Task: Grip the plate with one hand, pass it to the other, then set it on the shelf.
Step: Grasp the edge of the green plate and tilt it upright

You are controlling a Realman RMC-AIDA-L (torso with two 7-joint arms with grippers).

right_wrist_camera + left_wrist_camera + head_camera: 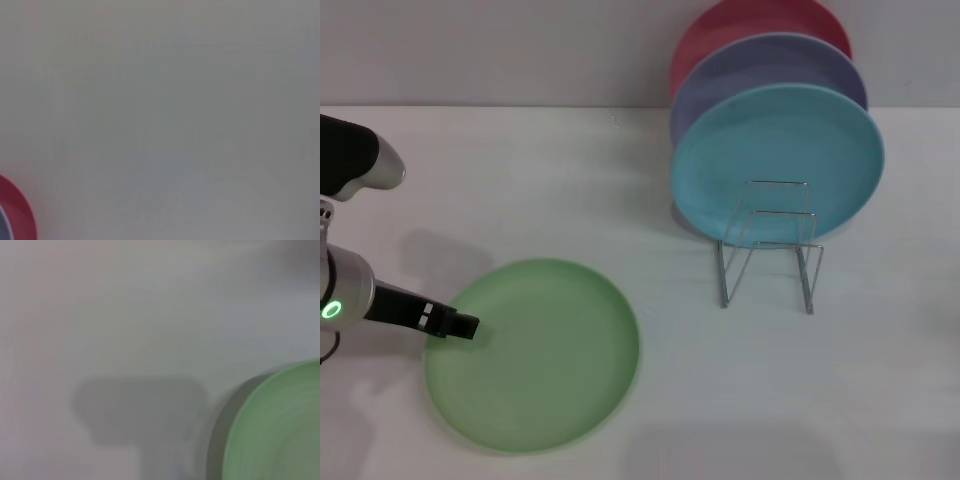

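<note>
The left gripper (460, 326) sits right at the far-left rim of the light green plate (535, 355), which lies flat on the table (520, 180), spreading away to the gripper's right. Whether its fingers have closed on the rim, I cannot tell. The right arm is out of view, so the left is nearer. Well apart, the wire shelf (768, 245) holds turquoise plate (775, 160), lavender plate (760, 65) and red plate (740, 25), front slots free.

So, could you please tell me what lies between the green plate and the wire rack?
Nothing: in the head view only bare white table lies between the green plate and the wire rack. The two stand apart.
</note>
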